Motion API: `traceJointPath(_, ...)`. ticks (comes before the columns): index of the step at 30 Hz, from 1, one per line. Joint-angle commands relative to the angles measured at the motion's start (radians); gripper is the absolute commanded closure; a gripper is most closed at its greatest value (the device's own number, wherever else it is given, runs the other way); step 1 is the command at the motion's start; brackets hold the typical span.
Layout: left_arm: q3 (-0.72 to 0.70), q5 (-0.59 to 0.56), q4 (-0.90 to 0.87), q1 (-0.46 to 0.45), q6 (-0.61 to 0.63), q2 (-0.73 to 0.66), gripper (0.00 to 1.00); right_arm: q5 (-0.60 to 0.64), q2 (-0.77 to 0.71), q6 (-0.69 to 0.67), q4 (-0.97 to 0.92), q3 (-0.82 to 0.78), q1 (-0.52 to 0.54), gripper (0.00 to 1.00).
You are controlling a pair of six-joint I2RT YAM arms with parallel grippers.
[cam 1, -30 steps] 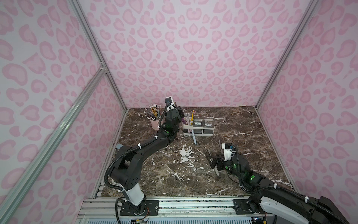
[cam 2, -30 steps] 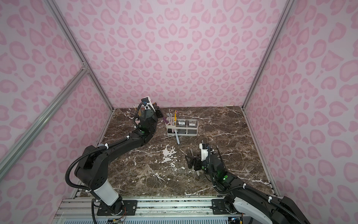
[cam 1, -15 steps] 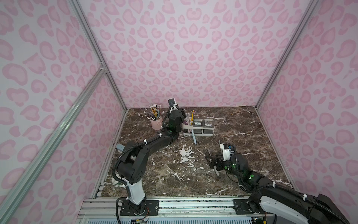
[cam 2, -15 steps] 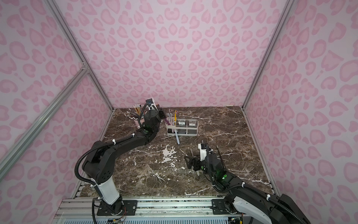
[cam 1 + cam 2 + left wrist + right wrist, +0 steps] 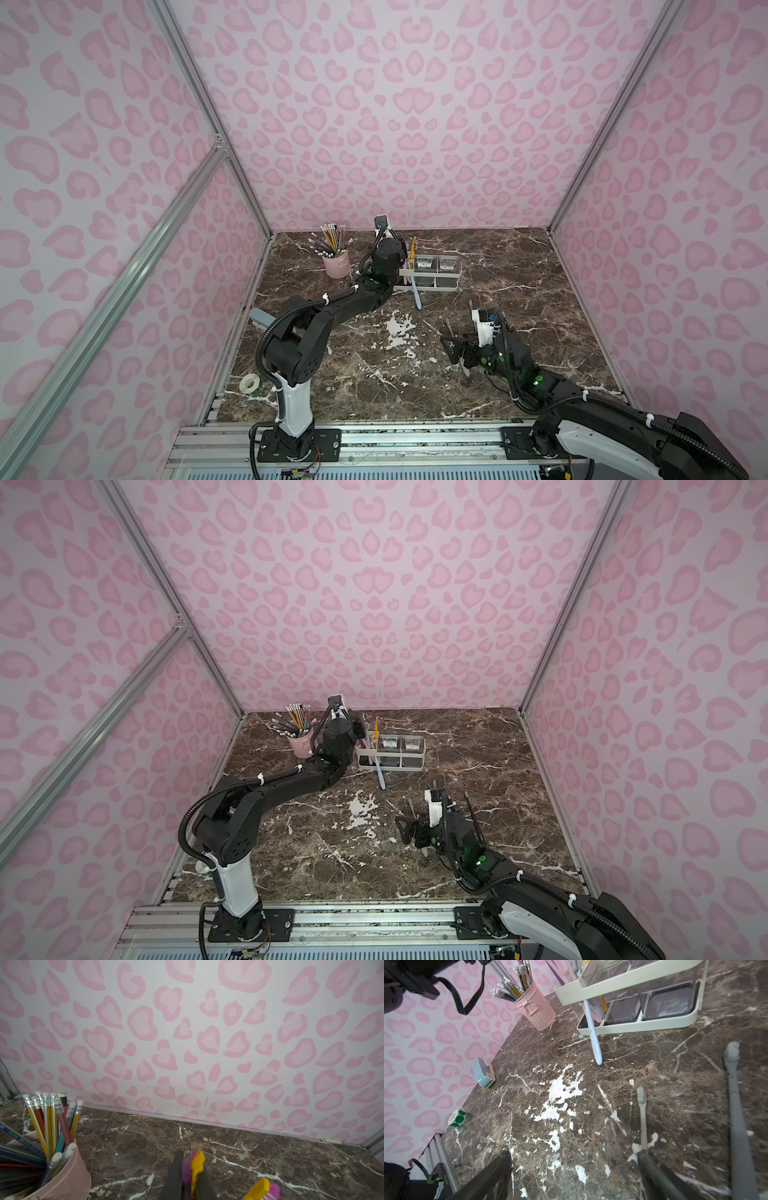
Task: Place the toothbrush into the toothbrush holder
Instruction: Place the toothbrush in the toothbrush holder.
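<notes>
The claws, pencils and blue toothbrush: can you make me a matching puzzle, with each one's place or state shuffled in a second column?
1 left claw
2 right claw
3 light blue toothbrush
4 pencils

A standing in the pink cup
B open, by grey toothbrushes lying on the table
C shut on a yellow and purple toothbrush
D leaning out of the toothbrush holder, its end on the table

Pairs: 1-C, 2-B, 3-D, 4-A

The yellow-and-purple toothbrush (image 5: pixel 197 1166) is gripped, raised, at the slot end of the white open-frame holder (image 5: pixel 643 1026), which stands upright.
</notes>
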Motion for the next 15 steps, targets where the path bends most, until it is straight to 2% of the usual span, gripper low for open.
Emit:
traceJointPath(1,0.020,-0.025,0.025,-0.013,0.023,0.015,0.98,0.001,0.003,-0.015,0.038,-0.001,0.003,0.03)
traceJointPath(15,0.036,-0.067,0.018,-0.054,0.052,0.060,0.93,-0.003,0.022,-0.021,0.070,-0.020,0.004,0.03)
